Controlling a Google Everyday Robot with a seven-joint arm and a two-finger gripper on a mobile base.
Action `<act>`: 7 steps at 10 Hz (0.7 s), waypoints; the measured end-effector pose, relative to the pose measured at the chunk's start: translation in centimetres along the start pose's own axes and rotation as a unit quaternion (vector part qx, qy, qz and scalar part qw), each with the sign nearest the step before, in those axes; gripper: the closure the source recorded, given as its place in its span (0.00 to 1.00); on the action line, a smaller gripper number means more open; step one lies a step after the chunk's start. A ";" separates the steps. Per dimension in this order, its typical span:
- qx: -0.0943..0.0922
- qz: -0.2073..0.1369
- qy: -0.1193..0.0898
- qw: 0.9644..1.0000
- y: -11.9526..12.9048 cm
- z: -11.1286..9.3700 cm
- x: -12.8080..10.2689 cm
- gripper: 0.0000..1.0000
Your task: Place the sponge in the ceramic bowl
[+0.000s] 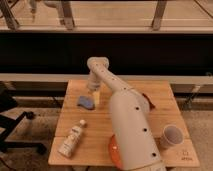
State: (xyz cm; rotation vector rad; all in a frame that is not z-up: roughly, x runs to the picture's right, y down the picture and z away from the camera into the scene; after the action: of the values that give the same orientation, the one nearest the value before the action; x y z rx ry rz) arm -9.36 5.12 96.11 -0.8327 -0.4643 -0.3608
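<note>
The light-blue sponge (85,103) lies on the wooden table (100,127), left of centre. My gripper (94,96) hangs at the end of the white arm (125,120), right at the sponge's right edge and just above the tabletop. The ceramic bowl (113,150) is orange-red and sits near the table's front edge. Only a sliver of its left rim shows, because my arm covers the remainder.
A pale bottle (72,139) lies on its side at the front left. At the front right stands a whitish cup (170,136). A red sliver (148,103) peeks out right of the arm. A dark chair (12,125) is left of the table, a railing behind.
</note>
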 end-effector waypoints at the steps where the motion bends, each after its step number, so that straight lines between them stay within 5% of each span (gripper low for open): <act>1: -0.002 0.001 -0.001 1.000 0.0 0.1 0.1 0.05; 7: -0.010 0.002 -0.008 1.000 0.0 0.2 0.3 0.09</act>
State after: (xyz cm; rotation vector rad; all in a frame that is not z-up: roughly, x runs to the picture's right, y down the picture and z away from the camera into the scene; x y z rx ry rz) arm -9.12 5.26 96.41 -0.8574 -0.4745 -0.3554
